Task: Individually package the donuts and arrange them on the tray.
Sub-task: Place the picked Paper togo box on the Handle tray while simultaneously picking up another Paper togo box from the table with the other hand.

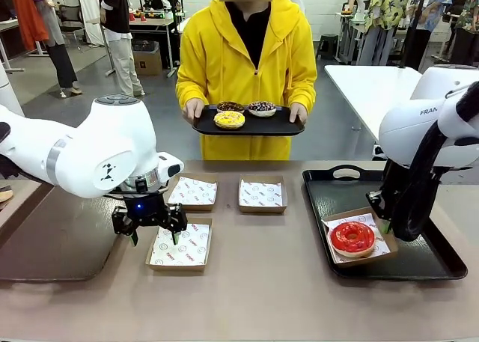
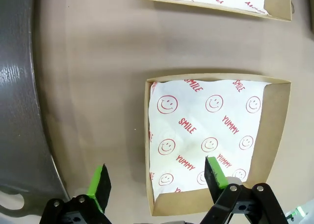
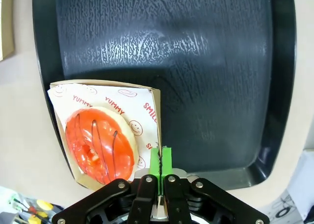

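At the left gripper [image 1: 154,237]: spread wide and holding nothing, poised low over the near box [image 2: 277,121], one finger [image 2: 99,182] outside its wall above bare table [image 2: 98,87], the other above the smiley paper [image 2: 206,131] inside. Probably straddling that wall so as to pinch it and shift the box. Just beyond that gripper, two more boxes [image 1: 193,192] [image 1: 262,194], lined and empty, apparently laid out to take one donut each. At the right gripper [image 3: 160,158]: clamped tight, seemingly nipping the thin wall of the filled box [image 3: 105,83], good for moving the package without touching glaze. Just beside those pads, inside that box, the red donut [image 3: 100,145], already on the tray [image 3: 206,62], with bare tray ahead of the fingers for further boxes. Far across from both grippers, held level in a person's hands [image 1: 193,108], a second tray [image 1: 277,125] with the yellow donut [image 1: 229,119], chocolate donut [image 1: 230,106] and sprinkled donut [image 1: 261,107], likely offered for packaging next.
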You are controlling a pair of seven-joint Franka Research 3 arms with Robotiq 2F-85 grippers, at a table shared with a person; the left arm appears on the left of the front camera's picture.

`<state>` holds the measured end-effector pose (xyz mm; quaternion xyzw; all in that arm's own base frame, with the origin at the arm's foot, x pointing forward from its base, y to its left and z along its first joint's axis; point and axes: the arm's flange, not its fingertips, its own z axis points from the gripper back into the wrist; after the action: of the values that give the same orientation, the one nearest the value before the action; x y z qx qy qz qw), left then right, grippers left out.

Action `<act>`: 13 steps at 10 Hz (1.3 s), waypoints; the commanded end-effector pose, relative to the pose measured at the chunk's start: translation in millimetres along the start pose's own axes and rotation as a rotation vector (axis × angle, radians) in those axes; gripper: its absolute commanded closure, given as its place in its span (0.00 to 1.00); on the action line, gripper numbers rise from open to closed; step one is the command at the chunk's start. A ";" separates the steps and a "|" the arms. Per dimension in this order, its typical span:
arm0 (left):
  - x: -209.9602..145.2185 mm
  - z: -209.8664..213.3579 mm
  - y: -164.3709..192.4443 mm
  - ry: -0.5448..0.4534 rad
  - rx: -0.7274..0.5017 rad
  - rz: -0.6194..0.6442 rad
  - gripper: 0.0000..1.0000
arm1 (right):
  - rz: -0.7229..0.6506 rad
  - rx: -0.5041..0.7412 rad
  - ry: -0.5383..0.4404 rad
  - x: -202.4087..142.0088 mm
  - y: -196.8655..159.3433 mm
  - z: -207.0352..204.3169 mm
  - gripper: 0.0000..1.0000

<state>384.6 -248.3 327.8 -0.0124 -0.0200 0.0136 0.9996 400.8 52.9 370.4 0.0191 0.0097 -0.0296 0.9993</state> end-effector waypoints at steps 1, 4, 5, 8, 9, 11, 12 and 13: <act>6.9 -4.3 -4.9 -0.020 0.021 0.021 0.00 | 0.014 0.041 -0.017 1.2 -2.2 -2.6 0.99; 8.3 -6.1 -4.5 -0.008 0.007 -0.005 0.00 | 0.023 0.057 -0.009 1.2 -1.8 -3.9 0.99; 9.3 -6.4 -4.2 -0.005 0.007 -0.008 0.00 | 0.024 0.058 -0.009 1.3 -1.7 -3.9 0.99; 9.2 -6.7 -5.5 0.003 -0.013 -0.026 0.60 | 0.039 0.069 -0.006 0.7 -2.9 -4.3 0.59; 8.9 -6.3 -5.0 0.001 -0.012 -0.026 0.60 | 0.040 0.072 -0.006 0.2 -3.1 -5.0 0.39; 9.8 -5.1 -4.8 -0.003 -0.013 -0.025 0.62 | 0.038 0.078 -0.007 -0.2 -4.0 -4.8 0.00; 9.4 -4.8 -4.0 -0.002 -0.014 -0.026 1.00 | 0.037 0.079 -0.007 -0.8 -4.3 -4.8 0.00; 9.8 -3.9 -3.6 -0.001 -0.015 -0.026 1.00 | 0.035 0.079 -0.005 -0.9 -4.9 -4.8 0.15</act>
<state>391.0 -250.0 324.6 -0.0145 -0.0159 0.0082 0.9997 402.1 52.1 370.1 0.0425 0.0080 -0.0205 0.9989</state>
